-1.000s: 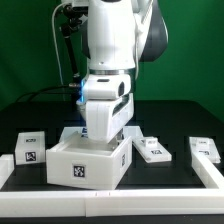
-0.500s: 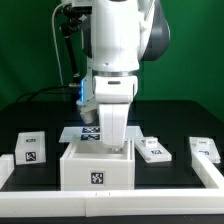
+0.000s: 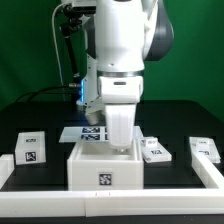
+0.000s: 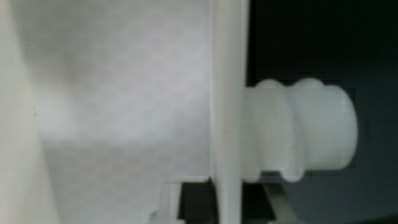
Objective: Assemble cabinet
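White cabinet box [image 3: 103, 165] sits mid-tabletop [image 3: 172, 122] in the exterior view, open side up, tagged face square to the camera. The arm comes straight down and the gripper [image 3: 122, 143] drops to the box's upper rim, toward the exterior view's right. The fingertips are hidden by the arm and the rim, so I can't tell from here whether they're spread or closed. My guess is it's working that wall. The marker board [image 3: 88, 132] lies flat just behind the box. Three smaller drawer blocks are loose on the tabletop: one [image 3: 30, 150] off to the exterior view's left, two [image 3: 153, 150] [image 3: 205, 150] to the right. None of them touch the box.

Wrist view is very close and blurry. A broad white panel [image 4: 107, 100] fills most of it, and a thin wall edge [image 4: 226, 80] cuts through it. A ribbed white stub [image 4: 299, 130] sticks out beside that edge against the dark background. It could be a box fitting or a gripper part, I can't say which. Both fingers are visible at the bottom edge, closed on the box's thin wall.

How I'd do this step, which looks like positioning the box:
- Keep it flat on the tabletop and slide it rather than lift it.
- Hold the wall low and square so it doesn't rack.
- Move slowly, a one-wall grab will let it swing.
- Stop clear of the right-hand blocks.
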You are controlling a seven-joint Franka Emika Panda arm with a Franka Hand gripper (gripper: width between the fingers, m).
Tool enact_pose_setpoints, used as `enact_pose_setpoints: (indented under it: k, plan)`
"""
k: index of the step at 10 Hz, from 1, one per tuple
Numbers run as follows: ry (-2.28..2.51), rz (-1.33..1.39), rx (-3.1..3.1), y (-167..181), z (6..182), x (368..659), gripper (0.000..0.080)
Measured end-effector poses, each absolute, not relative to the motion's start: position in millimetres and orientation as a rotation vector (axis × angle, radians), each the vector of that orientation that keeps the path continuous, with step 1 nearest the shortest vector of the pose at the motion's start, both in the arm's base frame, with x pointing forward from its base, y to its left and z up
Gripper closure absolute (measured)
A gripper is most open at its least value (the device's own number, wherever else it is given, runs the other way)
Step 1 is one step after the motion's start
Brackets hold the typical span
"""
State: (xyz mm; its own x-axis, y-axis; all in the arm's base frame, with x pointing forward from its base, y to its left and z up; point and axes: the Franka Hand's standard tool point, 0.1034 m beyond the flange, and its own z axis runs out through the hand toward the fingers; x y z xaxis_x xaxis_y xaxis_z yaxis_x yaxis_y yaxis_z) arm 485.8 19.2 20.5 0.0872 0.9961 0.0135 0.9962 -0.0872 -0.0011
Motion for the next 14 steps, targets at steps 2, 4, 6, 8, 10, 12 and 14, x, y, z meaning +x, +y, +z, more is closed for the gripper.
enact_pose_setpoints:
  k: [2, 4, 6, 8, 10, 12, 14]
  plan:
    - [-2.133, -0.025, -2.284, 42, 20.1, 486, 0.0764]
    - [-2.155, -0.042, -2.263, 62, 20.1, 491, 0.0764]
    - [-2.147, -0.056, -2.268, 84, 20.3, 499, 0.0764]
    - [-2.144, -0.041, -2.260, 104, 21.1, 510, 0.0764]
    - [-2.147, -0.040, -2.256, 108, 20.9, 509, 0.0764]
    - [-2.145, -0.039, -2.258, 107, 20.8, 509, 0.0764]
    - [-2.149, -0.041, -2.253, 109, 20.5, 511, 0.0764]
